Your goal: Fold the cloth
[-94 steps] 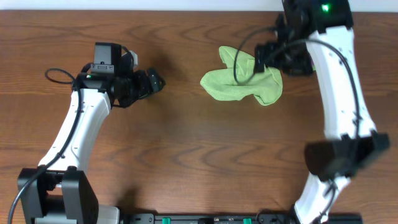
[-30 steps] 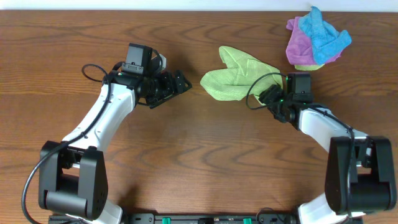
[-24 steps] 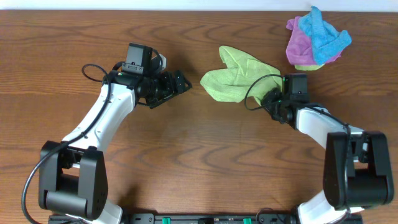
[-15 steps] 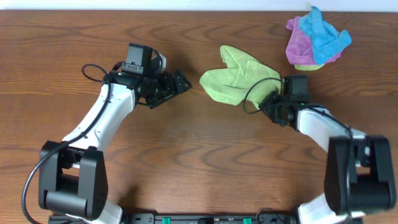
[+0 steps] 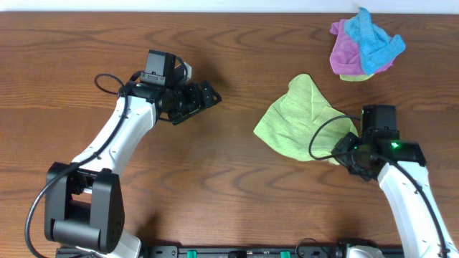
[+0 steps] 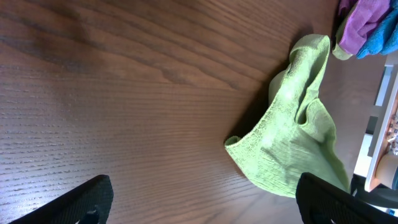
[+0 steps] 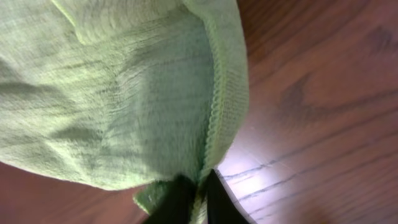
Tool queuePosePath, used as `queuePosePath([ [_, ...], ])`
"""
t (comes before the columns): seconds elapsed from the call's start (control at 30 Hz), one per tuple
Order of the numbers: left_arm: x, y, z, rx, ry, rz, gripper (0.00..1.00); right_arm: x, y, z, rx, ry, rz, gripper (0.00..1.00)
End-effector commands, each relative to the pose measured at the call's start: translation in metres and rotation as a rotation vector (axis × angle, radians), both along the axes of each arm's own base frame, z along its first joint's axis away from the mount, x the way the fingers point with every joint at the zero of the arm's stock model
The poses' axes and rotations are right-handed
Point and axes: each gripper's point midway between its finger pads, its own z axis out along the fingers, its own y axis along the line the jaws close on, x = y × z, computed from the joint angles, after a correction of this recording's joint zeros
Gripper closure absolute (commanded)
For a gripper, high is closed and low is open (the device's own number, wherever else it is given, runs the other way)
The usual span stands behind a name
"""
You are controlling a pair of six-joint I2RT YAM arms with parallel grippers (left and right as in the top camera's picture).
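The lime-green cloth lies rumpled on the wooden table, right of centre. My right gripper sits at its near right corner, shut on the hemmed edge. In the right wrist view the cloth fills the upper left, and its hem runs down between the two dark fingers of the right gripper. My left gripper hovers wide open well to the left of the cloth, holding nothing. In the left wrist view the cloth lies ahead, beyond the spread tips of the left gripper.
A pile of purple and bright blue cloths lies at the back right corner, also seen at the top right as the pile in the left wrist view. Bare wooden table stretches between the arms.
My right gripper has shut on the cloth's edge and dragged it toward the front right. The cloth has shifted right and stretched out. The left arm has moved a little to the right.
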Motion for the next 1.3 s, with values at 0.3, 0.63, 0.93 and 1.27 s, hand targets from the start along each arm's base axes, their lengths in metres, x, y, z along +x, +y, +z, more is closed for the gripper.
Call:
queuePosePath([
  [0.3, -0.003, -0.005, -0.004, -0.004, 0.015, -0.015, 0.04, 0.029, 0.026, 0.014, 0.115, -0.142, 0.155, 0.47],
  [0.63, -0.013, -0.016, -0.007, 0.013, 0.024, -0.06, 0.04, 0.063, 0.085, -0.027, 0.229, -0.129, 0.357, 0.51],
  [0.93, -0.024, -0.011, -0.012, 0.043, 0.04, -0.111, 0.04, 0.104, 0.151, -0.058, 0.24, -0.113, 0.521, 0.51],
  [1.27, -0.025, 0.002, -0.014, 0.051, 0.057, -0.104, 0.05, 0.132, 0.176, -0.065, 0.23, -0.115, 0.558, 0.4],
])
